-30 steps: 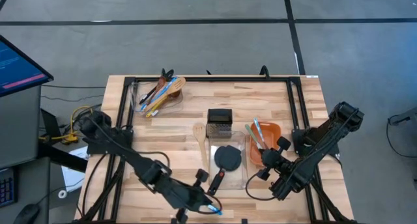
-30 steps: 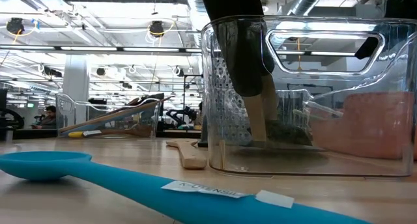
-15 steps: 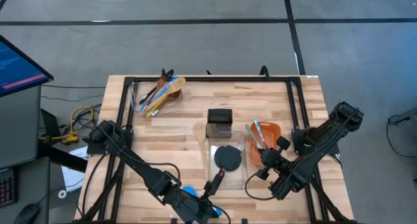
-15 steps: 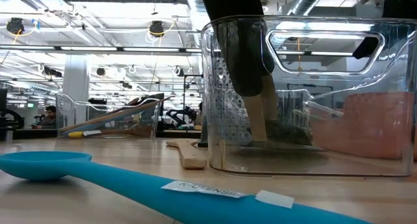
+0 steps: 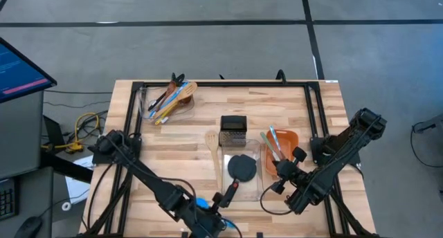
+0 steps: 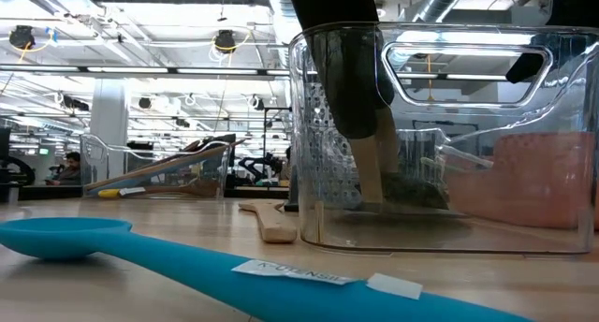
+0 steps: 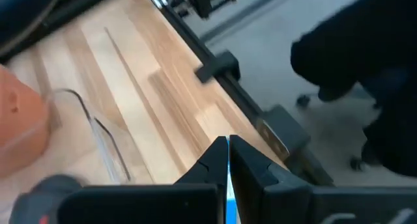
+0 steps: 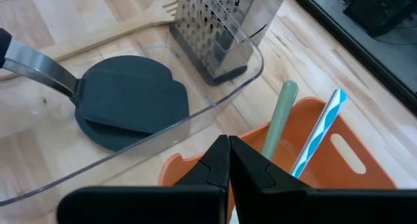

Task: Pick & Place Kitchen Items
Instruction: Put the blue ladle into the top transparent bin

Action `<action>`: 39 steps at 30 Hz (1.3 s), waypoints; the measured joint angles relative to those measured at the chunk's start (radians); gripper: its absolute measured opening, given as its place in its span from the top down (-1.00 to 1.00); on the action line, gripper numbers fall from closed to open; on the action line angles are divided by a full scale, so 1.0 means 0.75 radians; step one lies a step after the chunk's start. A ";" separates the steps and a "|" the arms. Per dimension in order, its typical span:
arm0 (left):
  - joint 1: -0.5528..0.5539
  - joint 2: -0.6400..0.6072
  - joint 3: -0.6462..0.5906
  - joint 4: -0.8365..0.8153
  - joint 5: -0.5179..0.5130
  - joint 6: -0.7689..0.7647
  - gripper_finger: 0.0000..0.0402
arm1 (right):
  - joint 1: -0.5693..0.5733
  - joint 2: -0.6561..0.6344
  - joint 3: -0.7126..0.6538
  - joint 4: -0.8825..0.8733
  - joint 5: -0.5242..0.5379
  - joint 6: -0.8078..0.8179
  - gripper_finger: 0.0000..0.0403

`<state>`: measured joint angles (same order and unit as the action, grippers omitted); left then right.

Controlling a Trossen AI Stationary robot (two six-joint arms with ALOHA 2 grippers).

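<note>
A wooden table is filling the overhead view, with both dark arms reaching in from its near corners. A clear bin is sitting at the middle near edge, holding a black turner; the right wrist view shows its round head lying flat on the bin floor. An orange tray is sitting just beside the bin, holding a green-handled utensil and a striped blue one. A steel box grater is standing upright at the bin's far end. A second clear bin at the far left is holding mixed spoons and spatulas.

The low view shows a blue spoon lying on the table close to the camera. A wooden spatula is lying beside the grater.

The left gripper is hanging over the near edge, fingers pressed together above the blue spoon. The right gripper is hovering near the tray, fingers together, empty.
</note>
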<state>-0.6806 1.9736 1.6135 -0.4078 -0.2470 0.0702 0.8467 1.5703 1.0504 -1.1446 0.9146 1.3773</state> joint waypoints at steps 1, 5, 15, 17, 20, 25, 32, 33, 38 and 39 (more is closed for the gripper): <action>-0.004 0.000 0.000 -0.022 0.001 0.000 0.99 | 0.000 0.000 0.000 0.000 0.000 0.000 1.00; -0.009 0.000 -0.033 -0.068 0.001 -0.041 0.99 | -0.005 0.000 0.000 -0.002 -0.001 0.000 1.00; 0.003 -0.001 -0.232 -0.074 -0.022 -0.178 0.99 | -0.006 0.000 0.000 0.003 -0.002 0.000 1.00; 0.006 -0.001 -0.270 -0.081 -0.021 -0.220 0.99 | -0.007 0.000 0.000 0.004 -0.002 0.000 1.00; 0.007 -0.001 -0.308 -0.072 0.000 -0.249 0.99 | -0.006 0.000 0.000 0.006 -0.002 0.000 1.00; 0.007 -0.001 -0.345 -0.075 0.024 -0.286 0.99 | -0.007 0.000 0.000 0.006 -0.002 0.000 1.00; 0.006 -0.001 -0.345 -0.051 0.024 -0.305 0.95 | -0.007 0.000 0.000 0.007 -0.004 0.000 1.00; 0.007 -0.001 -0.345 -0.051 0.024 -0.305 0.93 | -0.007 0.000 0.000 0.007 -0.008 0.001 1.00; 0.007 -0.001 -0.345 -0.049 0.024 -0.304 0.79 | -0.007 0.000 0.000 0.007 -0.038 0.000 1.00; 0.006 -0.001 -0.345 -0.049 0.024 -0.304 0.76 | -0.007 0.000 0.000 0.007 -0.038 0.000 1.00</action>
<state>-0.6758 1.9728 1.3544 -0.4443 -0.2292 -0.1579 0.8417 1.5703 1.0504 -1.1397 0.8864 1.3775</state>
